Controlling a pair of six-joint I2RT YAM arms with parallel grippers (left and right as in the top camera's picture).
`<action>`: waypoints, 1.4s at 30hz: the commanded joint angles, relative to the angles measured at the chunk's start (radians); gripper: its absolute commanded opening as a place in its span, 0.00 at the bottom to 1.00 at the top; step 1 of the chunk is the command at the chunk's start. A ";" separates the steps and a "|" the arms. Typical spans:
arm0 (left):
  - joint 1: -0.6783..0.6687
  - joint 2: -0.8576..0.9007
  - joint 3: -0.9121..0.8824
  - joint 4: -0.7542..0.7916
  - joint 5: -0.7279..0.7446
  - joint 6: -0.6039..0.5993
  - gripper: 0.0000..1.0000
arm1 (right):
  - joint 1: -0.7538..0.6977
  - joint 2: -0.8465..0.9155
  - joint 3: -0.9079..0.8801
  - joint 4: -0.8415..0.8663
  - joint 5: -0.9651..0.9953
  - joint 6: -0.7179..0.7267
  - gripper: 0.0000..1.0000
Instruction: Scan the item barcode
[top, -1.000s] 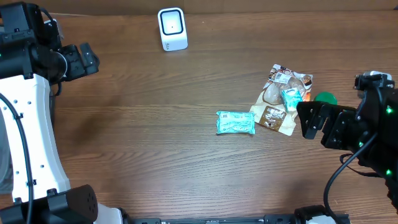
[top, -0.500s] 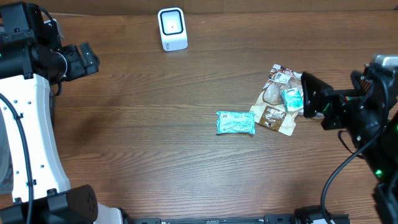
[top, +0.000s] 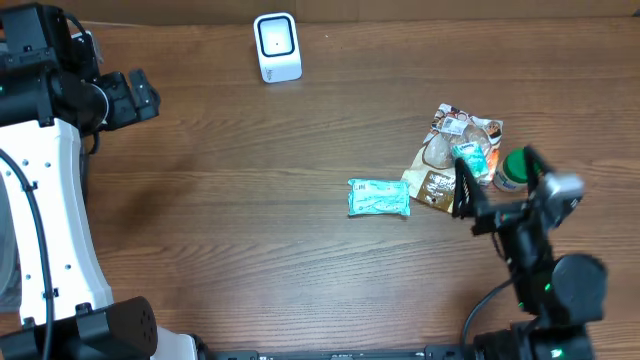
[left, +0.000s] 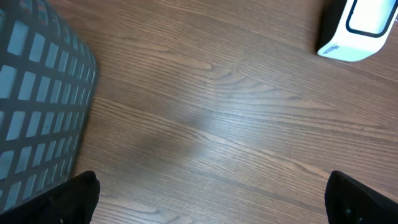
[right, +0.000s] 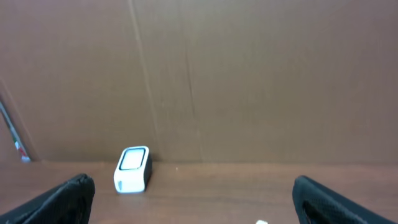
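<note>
Counter (top: 250, 230): bare wood, cardboard wall behind it.

Your left arm (top: 45, 200) sits at the far left edge. Its pincer (top: 140, 95) faces bare counter, jaws spread wide, holding nothing.

Your right arm (top: 545, 270) stands up steeply at the right. Its wrist is tipped back, so its camera looks level at the wall. Its pincer (top: 493, 160) is over the pile, jaws wide and empty.

Brown-and-white pouch (top: 445, 185) lies flat at right, with a small teal pack (top: 468, 157) on top.

Teal packet (top: 379, 197) lies flat at mid-counter, just left of the pouch, untouched.

Scanner (top: 277, 46) stands at the far edge, well apart from the items.
</note>
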 joint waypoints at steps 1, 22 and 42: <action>-0.005 -0.007 0.018 0.000 0.001 0.023 1.00 | -0.003 -0.116 -0.144 0.063 -0.005 0.001 1.00; -0.005 -0.007 0.018 0.000 0.001 0.023 0.99 | -0.002 -0.386 -0.412 -0.083 -0.028 0.005 1.00; -0.005 -0.007 0.018 0.000 0.001 0.023 1.00 | -0.002 -0.385 -0.412 -0.090 -0.028 0.005 1.00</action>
